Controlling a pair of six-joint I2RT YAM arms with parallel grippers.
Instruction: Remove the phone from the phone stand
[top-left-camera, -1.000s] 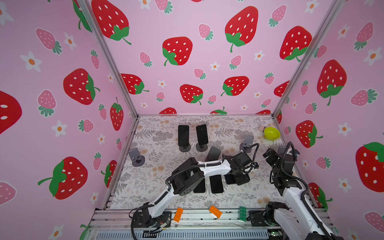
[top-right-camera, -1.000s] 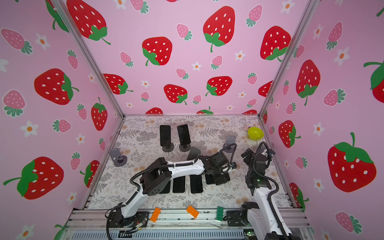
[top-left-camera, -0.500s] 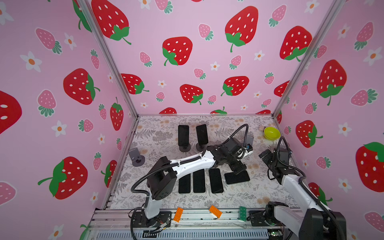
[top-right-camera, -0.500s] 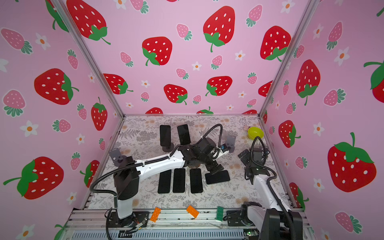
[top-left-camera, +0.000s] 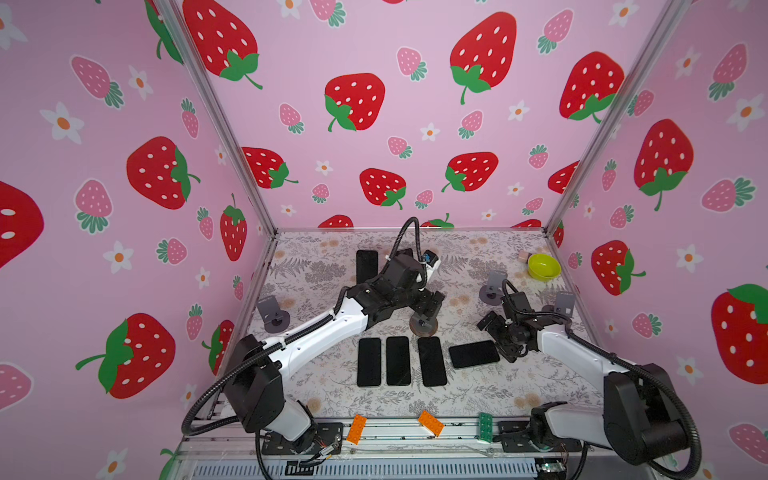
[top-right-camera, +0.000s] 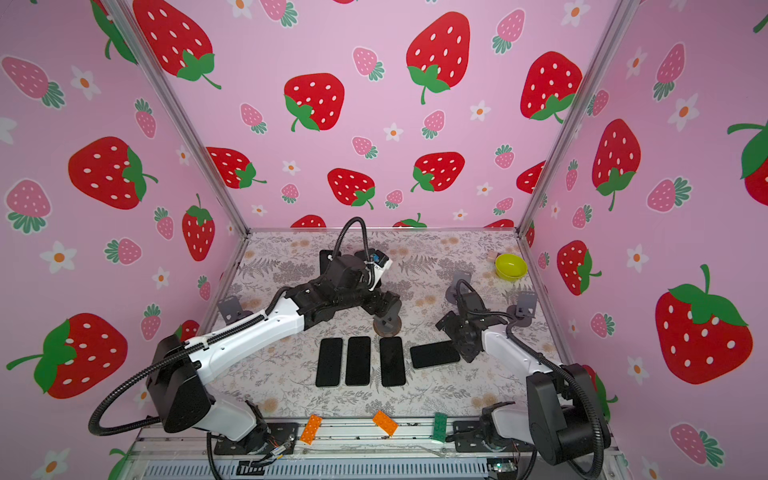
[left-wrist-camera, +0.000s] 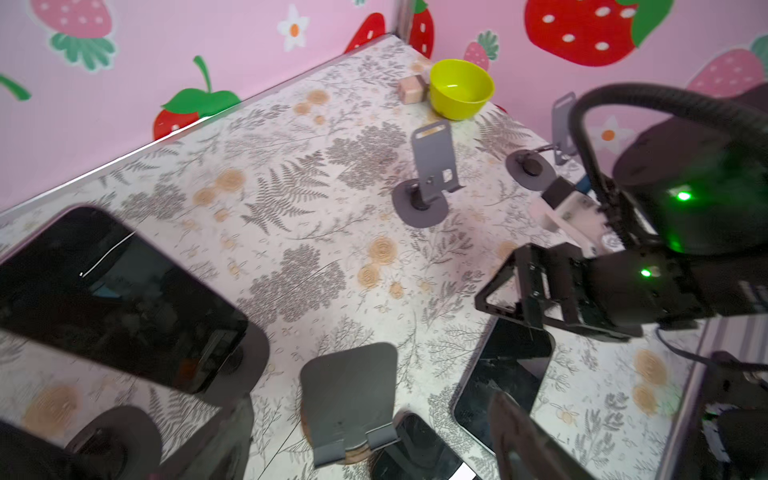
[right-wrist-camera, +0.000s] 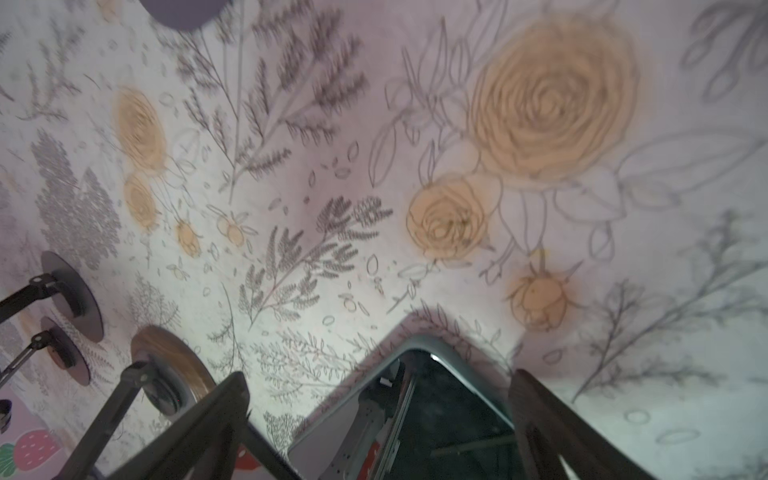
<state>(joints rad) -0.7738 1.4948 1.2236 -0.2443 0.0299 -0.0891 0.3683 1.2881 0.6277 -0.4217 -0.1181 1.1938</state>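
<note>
The left claw (top-left-camera: 428, 309) had swung from the phone (top-left-camera: 473, 354) to the empty stand (top-left-camera: 423, 325), jaws apart above it. The phone lay on the desk (top-left-camera: 457, 401) right of that stand, the right claw (top-left-camera: 498, 338) open at its edge.

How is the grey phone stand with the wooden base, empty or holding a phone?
Empty: the grey phone stand with the wooden base shows a bare backplate and lip.

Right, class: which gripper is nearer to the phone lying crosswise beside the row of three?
Right. The right gripper sits open at the end of the crosswise phone; the left gripper is farther off, over an empty stand.
</note>
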